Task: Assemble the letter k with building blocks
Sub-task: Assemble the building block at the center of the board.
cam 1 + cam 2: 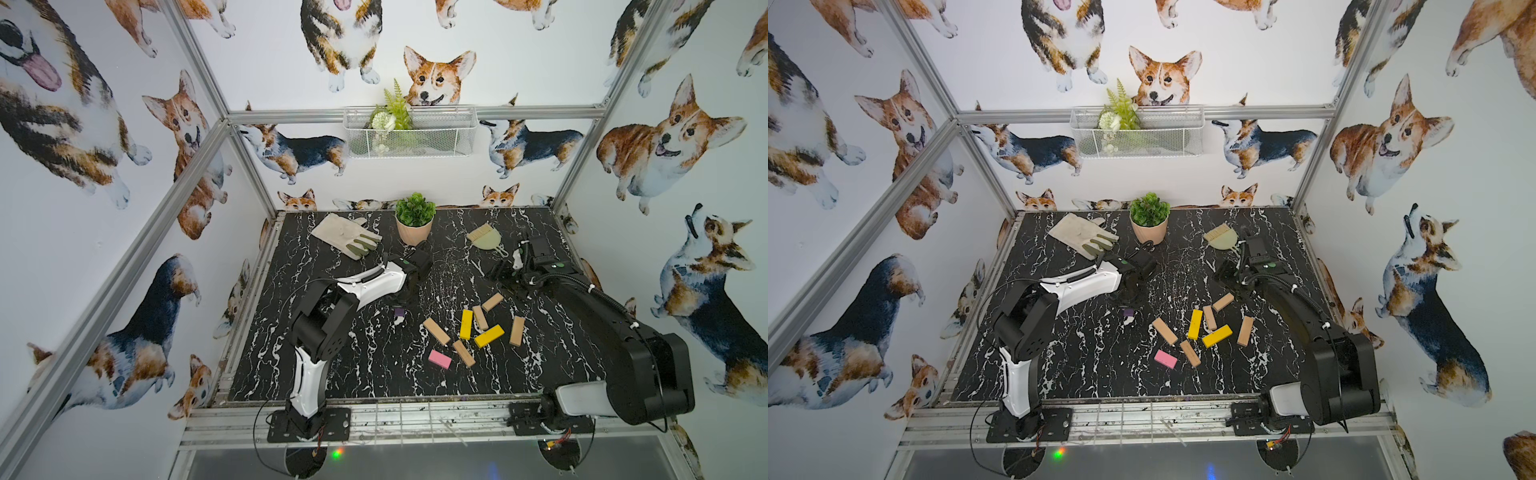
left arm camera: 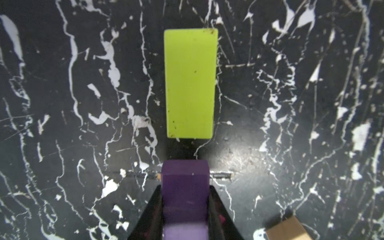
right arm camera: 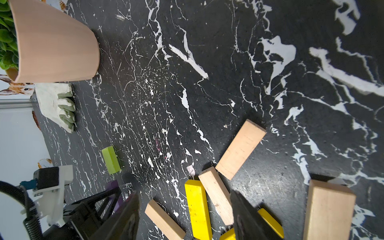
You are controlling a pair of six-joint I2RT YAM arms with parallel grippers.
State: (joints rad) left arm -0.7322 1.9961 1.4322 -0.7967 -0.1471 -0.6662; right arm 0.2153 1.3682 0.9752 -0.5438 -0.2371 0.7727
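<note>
Stem-laying step, by the look of it. In both top views: left gripper [image 1: 401,301] clamped narrow on purple block [image 1: 399,311], low over table [image 1: 353,365], whether touching it not clear; loose bars [image 1: 466,324] in tan, yellow and pink well off to its side, nearer right gripper [image 1: 500,276]. Left wrist view: purple block [image 2: 185,178] between the jaws, long axis seemingly along them, far end aimed at lime green block [image 2: 190,83] lying flat just ahead, long axis straight on from the jaws, small gap between. Calls next for setting purple down end to end with lime, without nudging it, then letting go. Right wrist view: right gripper [image 3: 187,218] part-spread and empty, loose bars [image 3: 240,149] beneath and ahead, pointing every way.
</note>
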